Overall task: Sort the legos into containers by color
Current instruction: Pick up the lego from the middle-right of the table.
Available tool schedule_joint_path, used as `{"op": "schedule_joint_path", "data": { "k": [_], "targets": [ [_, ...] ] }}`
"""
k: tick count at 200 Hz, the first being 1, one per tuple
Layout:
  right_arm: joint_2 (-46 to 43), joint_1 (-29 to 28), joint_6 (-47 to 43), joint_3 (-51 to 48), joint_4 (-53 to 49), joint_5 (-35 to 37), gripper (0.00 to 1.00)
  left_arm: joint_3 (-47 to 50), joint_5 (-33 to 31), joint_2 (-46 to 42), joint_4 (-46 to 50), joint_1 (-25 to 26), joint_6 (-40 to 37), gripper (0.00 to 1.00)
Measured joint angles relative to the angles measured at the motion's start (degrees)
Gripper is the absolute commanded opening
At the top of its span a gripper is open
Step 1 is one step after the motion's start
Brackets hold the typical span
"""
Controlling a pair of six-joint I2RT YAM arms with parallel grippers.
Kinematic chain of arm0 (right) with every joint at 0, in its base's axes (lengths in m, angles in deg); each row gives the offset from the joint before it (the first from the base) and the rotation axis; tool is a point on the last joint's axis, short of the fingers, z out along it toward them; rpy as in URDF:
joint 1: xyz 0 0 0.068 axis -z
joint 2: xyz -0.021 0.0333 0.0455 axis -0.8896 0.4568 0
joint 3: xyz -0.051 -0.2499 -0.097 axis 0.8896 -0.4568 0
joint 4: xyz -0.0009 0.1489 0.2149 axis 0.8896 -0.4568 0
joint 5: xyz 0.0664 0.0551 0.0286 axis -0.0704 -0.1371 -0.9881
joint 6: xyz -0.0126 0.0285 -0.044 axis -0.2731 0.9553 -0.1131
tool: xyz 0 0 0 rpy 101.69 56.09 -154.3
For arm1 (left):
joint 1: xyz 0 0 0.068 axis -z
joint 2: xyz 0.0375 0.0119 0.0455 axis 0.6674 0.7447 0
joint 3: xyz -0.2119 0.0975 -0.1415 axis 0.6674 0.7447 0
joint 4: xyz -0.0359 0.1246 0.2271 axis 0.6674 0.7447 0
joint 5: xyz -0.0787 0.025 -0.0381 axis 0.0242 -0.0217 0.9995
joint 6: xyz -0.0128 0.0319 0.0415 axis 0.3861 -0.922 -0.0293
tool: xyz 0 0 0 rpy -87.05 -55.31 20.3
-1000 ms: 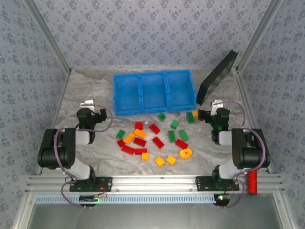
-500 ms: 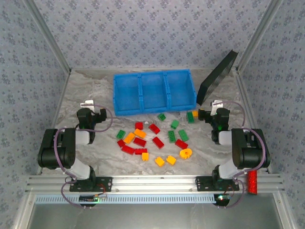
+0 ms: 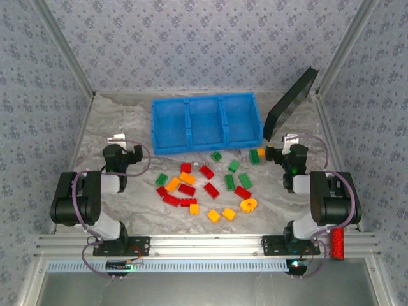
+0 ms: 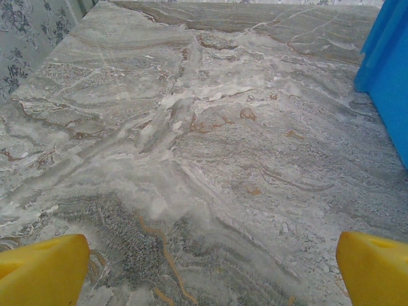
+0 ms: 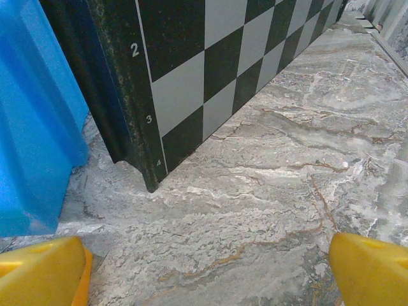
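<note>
Red, green, orange legos (image 3: 211,190) lie mid-worktop near the blue tray (image 3: 204,146); panel (image 5: 191,70) reads 2, 3, 4; left gripper (image 4: 207,271), right gripper (image 5: 207,271) wide.

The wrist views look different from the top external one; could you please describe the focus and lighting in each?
Top external: even, soft light, faint shadows, legos small but distinct. Left wrist: marble table crisp, left hand's fingertips soft in the corners. Right wrist: checker panel sharp, numerals legible, slight shadow at its foot, right hand's fingertips soft.
</note>
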Motion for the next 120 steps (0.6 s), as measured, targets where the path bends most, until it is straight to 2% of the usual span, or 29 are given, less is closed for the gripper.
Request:
{"op": "schedule_joint_path", "data": {
  "k": [53,65,82,97,120],
  "targets": [
    [0.0,-0.1,0.0,0.1,-0.3,0.3,1.0,0.0,0.0,0.0,0.0,0.0,0.0,0.99],
    [-0.7,-0.6,-0.1,0.9,-3.2,0.7,1.0,0.0,0.0,0.0,0.0,0.0,0.0,0.99],
    [-4.3,-2.4,-0.2,4.8,-12.4,2.2,1.0,-0.2,0.2,-0.1,0.7,0.0,0.0,0.99],
    [-7.1,-3.9,1.3,11.3,-22.5,3.8,1.0,-4.6,1.5,-0.7,10.6,0.0,-0.3,0.99],
    [-9.1,-5.7,5.2,23.8,-37.0,6.3,1.0,-19.8,3.0,-1.5,27.6,0.6,-0.6,0.99]
  ]
}}
